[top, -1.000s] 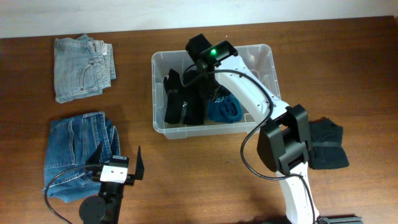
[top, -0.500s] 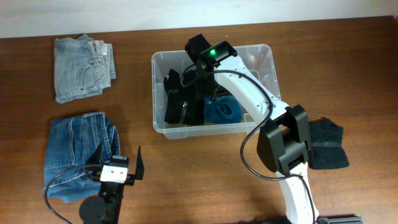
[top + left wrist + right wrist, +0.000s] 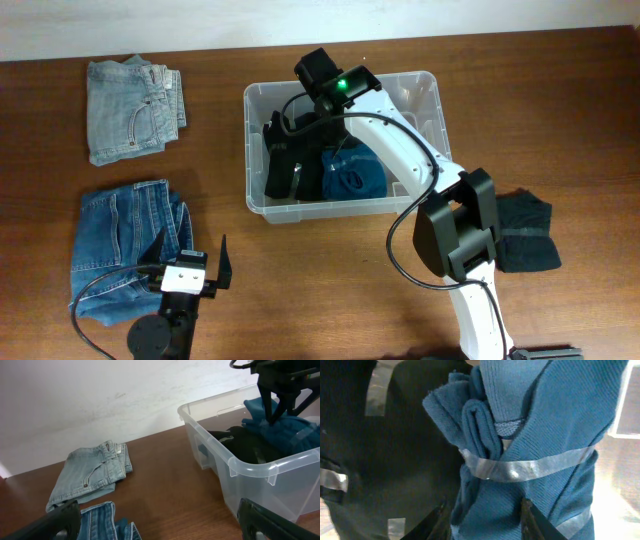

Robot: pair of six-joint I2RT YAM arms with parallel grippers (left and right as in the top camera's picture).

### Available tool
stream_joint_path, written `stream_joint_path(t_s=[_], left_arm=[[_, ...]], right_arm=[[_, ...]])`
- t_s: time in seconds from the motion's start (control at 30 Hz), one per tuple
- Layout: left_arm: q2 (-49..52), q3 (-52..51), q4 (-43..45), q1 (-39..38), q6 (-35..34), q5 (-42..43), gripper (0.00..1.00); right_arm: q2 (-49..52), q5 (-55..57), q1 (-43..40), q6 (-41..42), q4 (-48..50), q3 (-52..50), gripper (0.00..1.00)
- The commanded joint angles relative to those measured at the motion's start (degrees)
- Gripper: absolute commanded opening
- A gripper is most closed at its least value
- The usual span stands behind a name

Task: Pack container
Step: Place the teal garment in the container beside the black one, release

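Note:
The clear container (image 3: 256, 98) stands at the back middle of the table; the left wrist view shows its near rim (image 3: 231, 461). Inside lie black garments (image 3: 285, 165) on the left and a blue knitted bundle (image 3: 355, 180) bound with clear tape on the right. My right gripper (image 3: 487, 520) reaches down into the bin, its two fingers on either side of the blue bundle (image 3: 540, 435). My left gripper (image 3: 190, 256) rests open near the front left edge with nothing between its fingers (image 3: 50, 525).
Folded light-blue jeans (image 3: 130, 108) lie at the back left. Darker blue jeans (image 3: 125, 240) lie at the front left, just beside my left gripper. A black garment (image 3: 525, 232) lies on the table right of the right arm.
The right jaws moved a little at the blue bundle, which shifted slightly left in the bin. The left arm has not moved.

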Motion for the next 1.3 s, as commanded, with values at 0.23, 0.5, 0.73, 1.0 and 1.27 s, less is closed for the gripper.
stream_joint_path(t_s=[0.23, 0.5, 0.73, 1.0, 1.27], left_arm=[[-0.44, -0.35, -0.07, 0.22, 0.87, -0.42, 0.99], [-0.44, -0.35, -0.07, 0.22, 0.87, -0.42, 0.99], [-0.44, -0.35, -0.07, 0.22, 0.87, -0.42, 1.0], [-0.44, -0.35, -0.07, 0.22, 0.87, -0.42, 1.0], [-0.44, -0.35, -0.07, 0.22, 0.87, -0.42, 0.99]], right_arm=[[0.09, -1.18, 1.01, 0.28, 2.73, -0.17, 0.22], [0.09, -1.18, 1.6, 0.37, 8.28, -7.41, 0.21], [0.09, -0.79, 1.6, 0.5, 10.91, -11.74, 0.18], [-0.5, 1.03, 1.51, -1.7, 9.51, -8.22, 0.22], [-3.52, 5.86, 1.25, -4.72, -1.51, 4.83, 0.52]])
